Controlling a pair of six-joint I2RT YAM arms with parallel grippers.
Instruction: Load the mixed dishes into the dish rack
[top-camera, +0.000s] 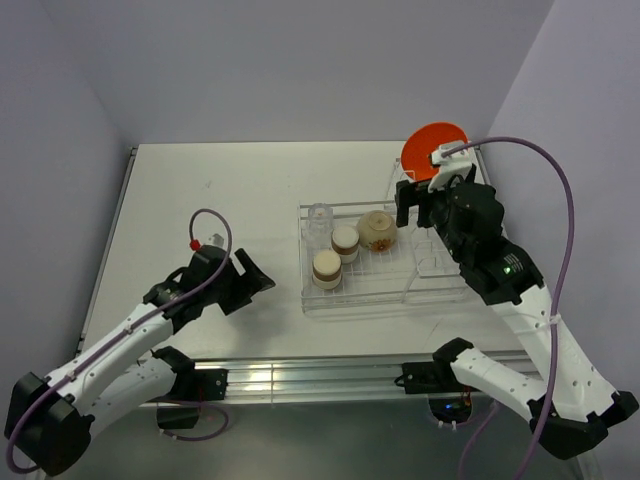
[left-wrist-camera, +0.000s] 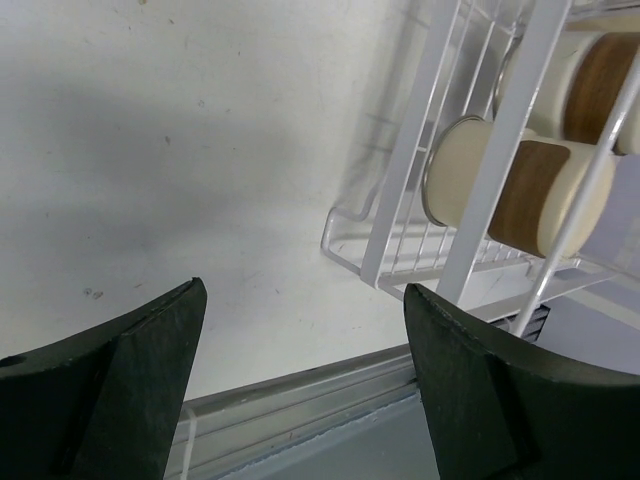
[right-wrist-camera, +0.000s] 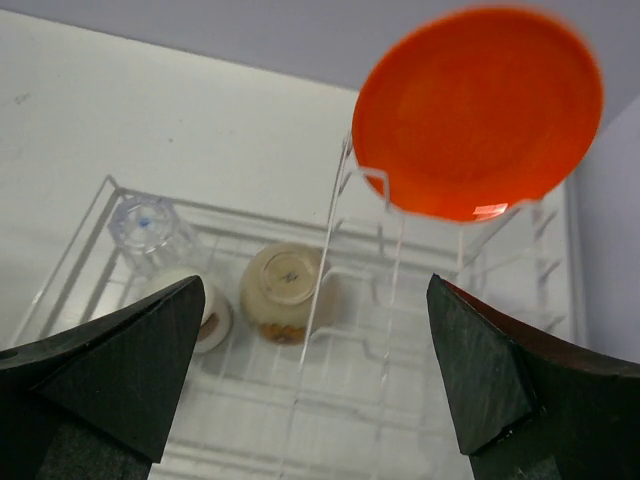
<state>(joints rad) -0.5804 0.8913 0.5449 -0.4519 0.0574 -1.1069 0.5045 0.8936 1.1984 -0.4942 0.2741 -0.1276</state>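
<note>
The white dish rack (top-camera: 385, 302) stands right of the table's centre. The orange-red plate (top-camera: 436, 150) stands upright in its far slots and also shows in the right wrist view (right-wrist-camera: 478, 110). In the basket part sit the beige bowl (top-camera: 378, 230), upside down, two brown cups (top-camera: 345, 240) (top-camera: 327, 268) and the clear glass (top-camera: 318, 218). My right gripper (top-camera: 415, 205) is open and empty above the rack, near the plate. My left gripper (top-camera: 255, 280) is open and empty, left of the rack; its view shows the cups (left-wrist-camera: 520, 190) through the rack wires (left-wrist-camera: 420, 160).
The table's metal front rail (left-wrist-camera: 300, 400) runs just below my left gripper. Walls close the table in at the left, back and right. The right wrist view shows the bowl (right-wrist-camera: 283, 290), the glass (right-wrist-camera: 150, 228) and one cup (right-wrist-camera: 212, 318) below.
</note>
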